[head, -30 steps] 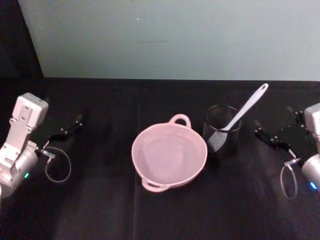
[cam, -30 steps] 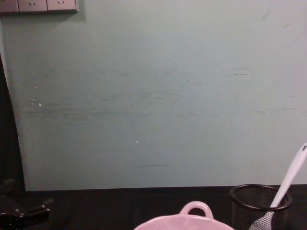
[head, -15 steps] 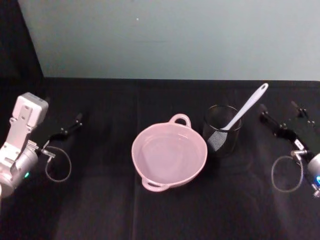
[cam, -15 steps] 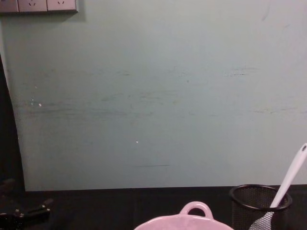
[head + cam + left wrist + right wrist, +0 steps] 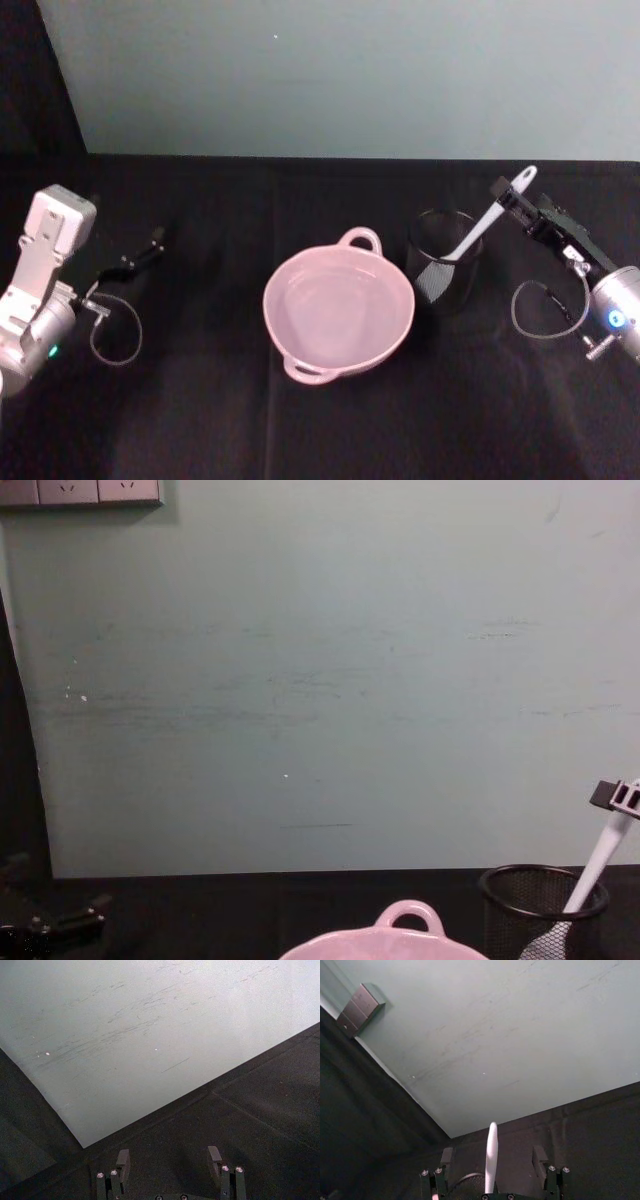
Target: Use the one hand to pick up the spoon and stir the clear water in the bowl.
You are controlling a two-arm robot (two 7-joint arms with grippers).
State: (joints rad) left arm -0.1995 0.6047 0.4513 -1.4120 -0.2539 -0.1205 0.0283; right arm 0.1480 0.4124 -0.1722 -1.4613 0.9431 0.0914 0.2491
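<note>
The pink bowl [image 5: 272, 300] holds clear water at the table's middle; its loop handle and rim [image 5: 400, 945] show low in the chest view. To its right, the white spoon [image 5: 492, 216] leans out of a black mesh cup [image 5: 445, 262], head down inside. My right gripper [image 5: 514, 197] is open at the upper end of the handle. In the right wrist view the spoon [image 5: 491, 1152] stands between the spread fingers [image 5: 538, 1156], touching neither. One finger [image 5: 622, 796] shows beside the spoon [image 5: 598, 862] in the chest view. My left gripper [image 5: 140, 256] is parked open at the far left.
The black cloth table [image 5: 200, 420] ends at a pale green wall [image 5: 330, 70] behind. Cable loops [image 5: 115, 335] [image 5: 540, 310] hang by the left wrist and the right wrist. The mesh cup [image 5: 542, 905] stands close against the bowl's right side.
My right gripper has swung in from the right edge toward the cup and now straddles the top of the spoon's handle. The left arm, bowl and spoon have not moved.
</note>
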